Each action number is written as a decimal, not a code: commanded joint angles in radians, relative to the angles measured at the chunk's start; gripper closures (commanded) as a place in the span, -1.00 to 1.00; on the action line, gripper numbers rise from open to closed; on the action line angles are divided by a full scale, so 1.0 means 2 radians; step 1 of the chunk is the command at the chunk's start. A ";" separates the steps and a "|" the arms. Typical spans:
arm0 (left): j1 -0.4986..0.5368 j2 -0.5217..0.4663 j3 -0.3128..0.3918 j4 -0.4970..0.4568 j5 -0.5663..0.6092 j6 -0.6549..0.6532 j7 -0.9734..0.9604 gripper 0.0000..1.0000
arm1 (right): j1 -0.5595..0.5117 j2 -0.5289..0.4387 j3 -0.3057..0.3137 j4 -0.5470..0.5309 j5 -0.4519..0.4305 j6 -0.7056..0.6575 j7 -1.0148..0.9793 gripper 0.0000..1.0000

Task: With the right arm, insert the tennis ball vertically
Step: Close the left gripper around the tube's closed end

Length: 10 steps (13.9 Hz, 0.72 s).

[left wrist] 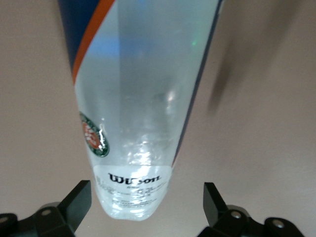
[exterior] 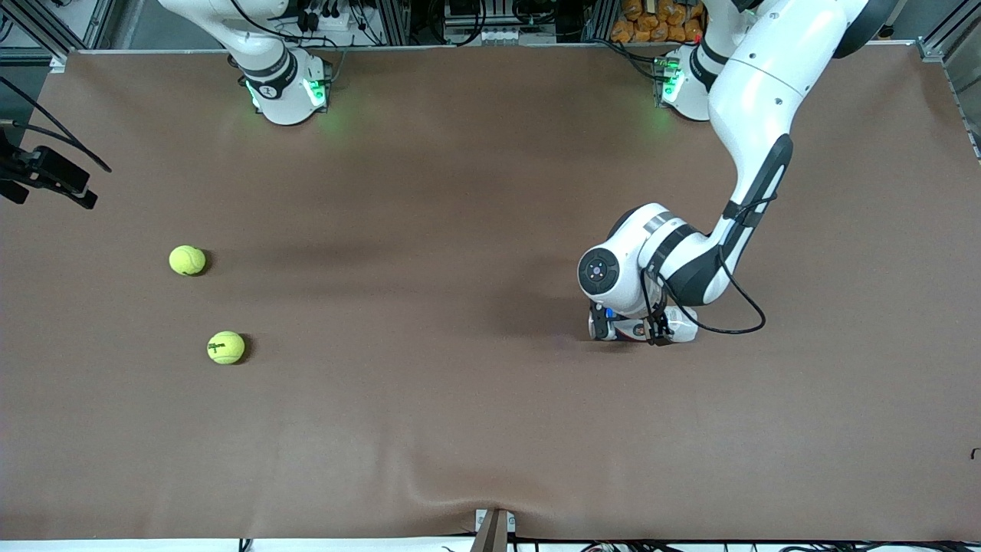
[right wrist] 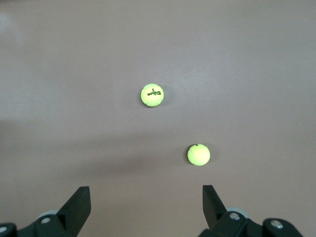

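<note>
Two yellow-green tennis balls lie on the brown table toward the right arm's end, one (exterior: 187, 260) farther from the front camera than the other (exterior: 226, 347). Both show in the right wrist view, one with black print (right wrist: 152, 95) and one plain (right wrist: 198, 154). My right gripper (right wrist: 145, 193) is open and empty, high over the table; it shows at the left edge of the front view. My left gripper (exterior: 640, 330) is down at the table, open, with a clear Wilson ball tube (left wrist: 143, 98) between its fingers, which stand apart from the tube on both sides. In the front view the left hand hides most of the tube.
The brown cloth (exterior: 460, 230) covers the whole table. My black right gripper hangs over the table at the right arm's end. A small bracket (exterior: 494, 529) sits at the edge nearest the front camera.
</note>
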 commanded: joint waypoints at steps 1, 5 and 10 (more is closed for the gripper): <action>-0.002 0.011 0.002 0.013 0.015 -0.007 -0.007 -1.00 | -0.006 0.002 0.000 0.006 0.006 -0.004 -0.006 -1.00; -0.002 0.020 0.003 0.015 0.015 -0.005 -0.007 -1.00 | -0.025 0.002 0.000 0.006 0.007 -0.007 -0.010 -1.00; -0.006 0.027 0.010 0.021 0.016 -0.002 -0.013 -1.00 | -0.028 0.002 0.000 0.006 0.014 -0.008 -0.020 -1.00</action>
